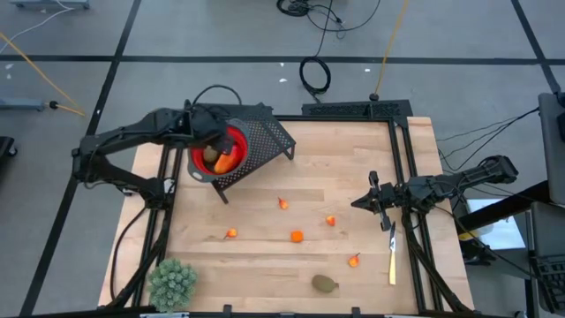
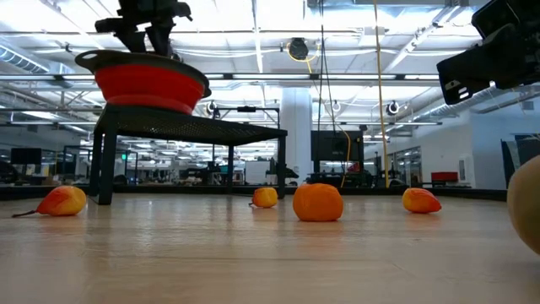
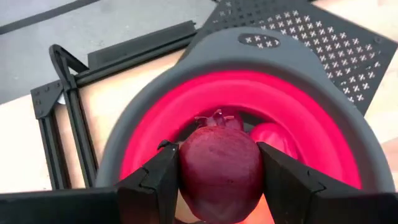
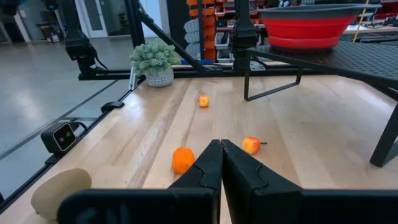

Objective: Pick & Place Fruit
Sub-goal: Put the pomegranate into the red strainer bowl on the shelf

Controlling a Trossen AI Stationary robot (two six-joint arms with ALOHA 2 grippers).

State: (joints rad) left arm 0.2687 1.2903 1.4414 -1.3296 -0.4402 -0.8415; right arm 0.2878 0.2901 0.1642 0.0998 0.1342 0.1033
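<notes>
1. dark red fruit sits pinched in the left tool, right over the red bowl on the black rack.
2. right tool hangs pressed together, empty, above the tabletop.
3. small orange pieces lie scattered mid-tabletop.

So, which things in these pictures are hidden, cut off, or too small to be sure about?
- High view: the left hand covers part of the red bowl, so the fruit inside cannot be counted.
- Left wrist view: the dark red fruit held between the fingers hides most of the bowl's bottom.
- Low view: a brownish oval is cut off by the right edge.
- High view: the small orange pieces are too small to identify.
</notes>
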